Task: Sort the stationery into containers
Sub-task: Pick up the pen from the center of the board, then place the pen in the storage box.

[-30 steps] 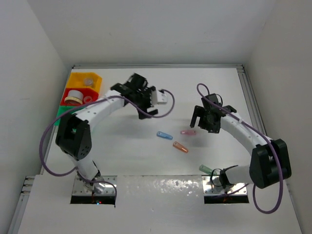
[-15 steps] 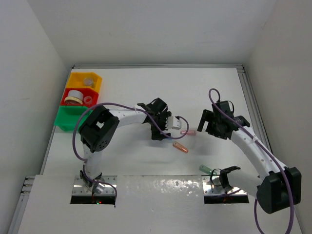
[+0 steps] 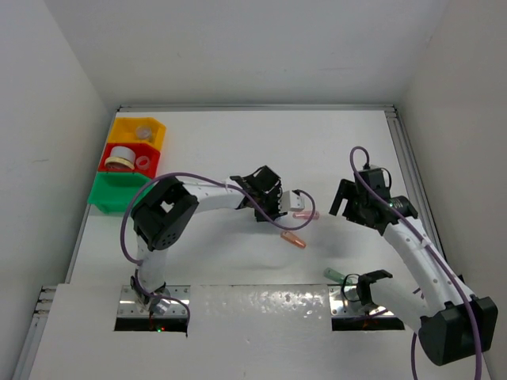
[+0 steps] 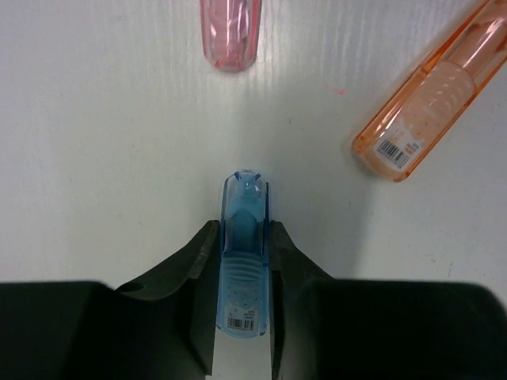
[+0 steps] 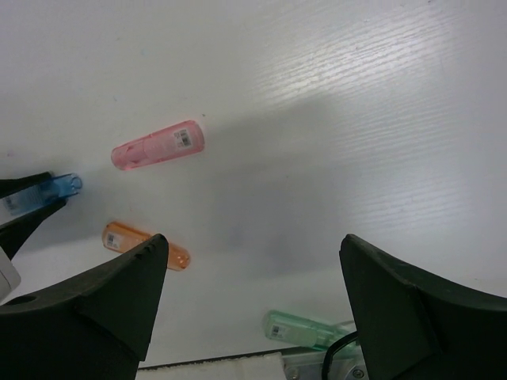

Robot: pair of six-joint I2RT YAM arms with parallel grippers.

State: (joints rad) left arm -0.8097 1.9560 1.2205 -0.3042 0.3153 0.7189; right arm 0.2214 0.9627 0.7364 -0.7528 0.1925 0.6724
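My left gripper [image 4: 244, 231] is shut on the blue capsule [image 4: 244, 269], both fingers pressed to its sides low over the white table. In the top view the left gripper [image 3: 271, 207] covers that capsule. A pink capsule [image 4: 230, 32] lies just ahead of it and an orange capsule [image 4: 432, 103] to its right. The pink capsule [image 3: 305, 214] and orange capsule [image 3: 293, 240] both rest on the table. My right gripper [image 5: 253, 237] is open and holds nothing. The right gripper [image 3: 355, 204] hangs to the right of the pink capsule. The containers stand at the far left: yellow [image 3: 125, 127], red [image 3: 107, 150], green [image 3: 111, 198].
A green capsule [image 3: 335, 274] lies by the right arm's base plate. The red bin holds a tape ring [image 3: 120, 156] and a small pink ring [image 3: 143, 161]. A clear round pot [image 3: 143, 131] sits in the yellow bin. White walls close in the table on three sides.
My left arm moved a short way right and toward the front, came down over the blue capsule and shut on it. The right gripper drew back to the right, away from the pink capsule.
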